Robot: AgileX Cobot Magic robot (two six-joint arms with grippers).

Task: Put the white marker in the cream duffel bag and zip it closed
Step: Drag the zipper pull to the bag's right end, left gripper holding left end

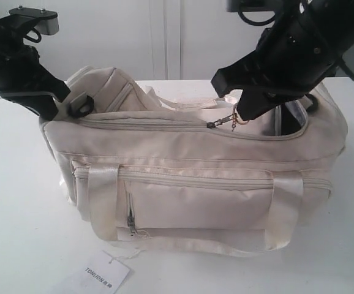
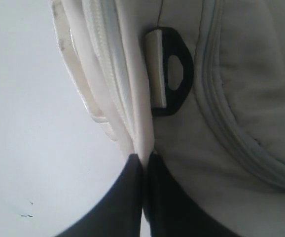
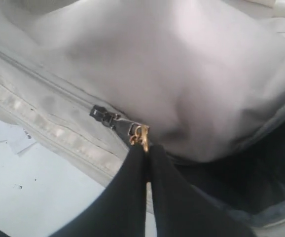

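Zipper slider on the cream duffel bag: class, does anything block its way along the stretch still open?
Nothing visible does. The right gripper pinches the pull; the open gap ahead of the slider looks clear.

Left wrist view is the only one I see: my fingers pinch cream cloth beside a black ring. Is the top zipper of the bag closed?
Observer: Only partly. In the exterior view the slider stands near the middle of the bag; from there to the right end the top is open.
Operator: Does the right gripper hold something?
Observer: Yes. The right gripper is shut on the gold pull ring that hangs from the slider.
Operator: Do you see the marker?
Observer: No. No view shows it; through the opening only pale lining and a dark inside show.
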